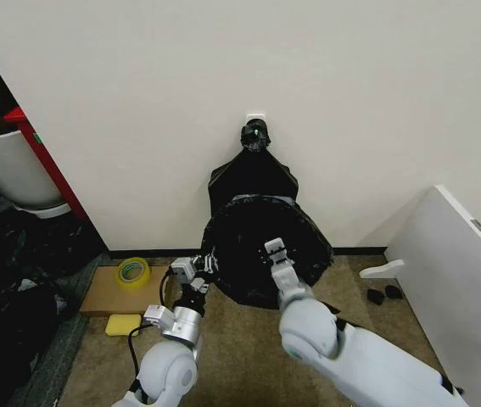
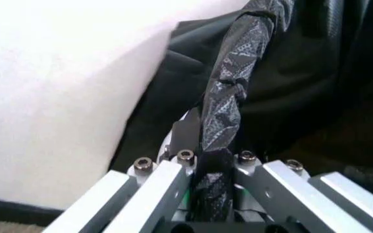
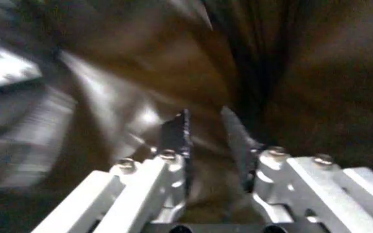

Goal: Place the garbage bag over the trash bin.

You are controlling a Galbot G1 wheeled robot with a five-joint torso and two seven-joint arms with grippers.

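Here, label by label:
Bag: the black bag (image 1: pixel 261 242) is held open near the far wall; there is no bin beneath the plastic.
Bag edge: in the left wrist view a bunched, crinkled strip of the bag (image 2: pixel 228 99) runs from the rim down between the end effector's fingers.
Left end effector: the left end effector (image 1: pixel 199 270) sits at the bag's near-left edge, clamped on that strip (image 2: pixel 212 182).
Right end effector: the right end effector (image 1: pixel 276 253) is over the near middle of the bag; its fingers (image 3: pixel 177 133) stand apart with nothing between them, dark glossy plastic behind.
Bundle: a smooth black bundle (image 1: pixel 254 174) with a knotted top hangs on the wall just behind the bag.
Floor, left: a yellow tape roll (image 1: pixel 133 271) lies on cardboard (image 1: pixel 109 292), a yellow sponge (image 1: pixel 123 324) nearer.
Far left: a white tub (image 1: pixel 11 170).
Right: a white panel (image 1: pixel 461 271).
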